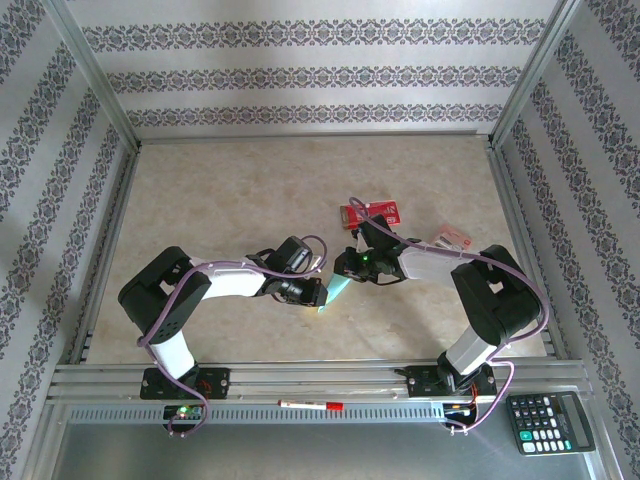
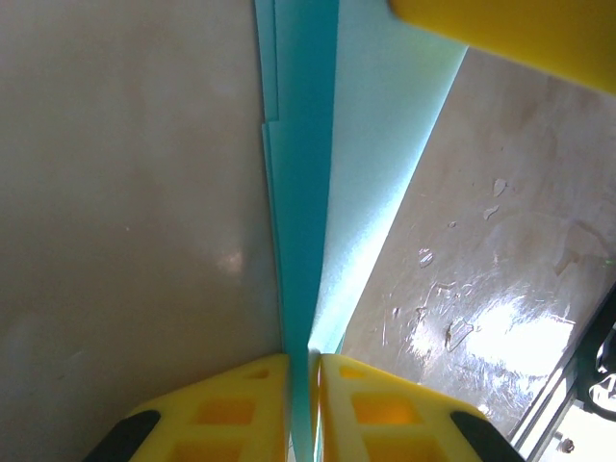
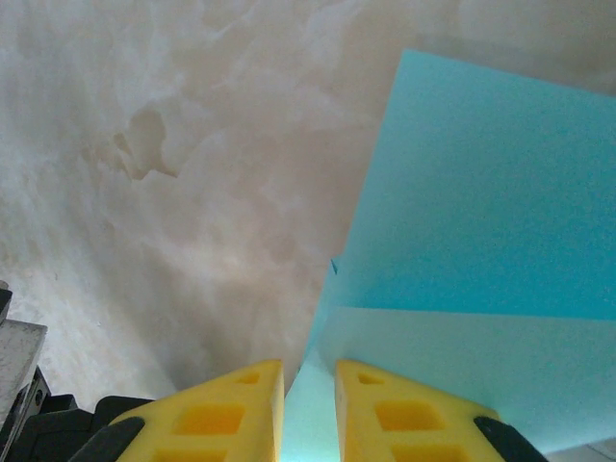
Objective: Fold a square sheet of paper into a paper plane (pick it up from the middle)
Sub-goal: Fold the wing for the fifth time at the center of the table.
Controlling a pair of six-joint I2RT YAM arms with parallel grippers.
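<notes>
L gripper (image 2: 304,364): jaws are sitting nearly together, w/ a thin slot between the yellow fingers (image 2: 241,399), and they're pinching the paper sheet (image 2: 327,144) by its folded edge. In the L wrist view the sheet is running from the slot toward 12 o'clock, several layers stacked, w/ a paler flap fanning out toward 1 o'clock. One yellow finger of the other gripper is poking in at the 1 o'clock corner, touching or just over the flap; can't tell which.

R gripper (image 3: 308,375): jaws are likewise standing close, not fully pressed, and gripping the same sheet, which is rising out of the gap. In the R wrist view, the teal panel is spreading toward 1–2 o'clock, w/ a paler folded layer below it at 3–4 o'clock. A crease line is dividing the two.

In the top view, the sheet is hanging between the two grippers near table centre, a bit toward 6 o'clock, off the table surface (image 1: 220,190).

Count:
- 2 arms, 2 grippers, both on the sheet.
- 1 teal sheet, partly folded.
- 1 red packet (image 1: 372,213) at 1 o'clock of the sheet, near it.
- 1 pink-white packet (image 1: 451,240) at 2–3 o'clock of the sheet, by the R arm.
- 1 pen (image 1: 310,404) lying on the front rail at 6 o'clock.
- 1 calculator (image 1: 550,422) at the 5 o'clock corner, off the table.
</notes>
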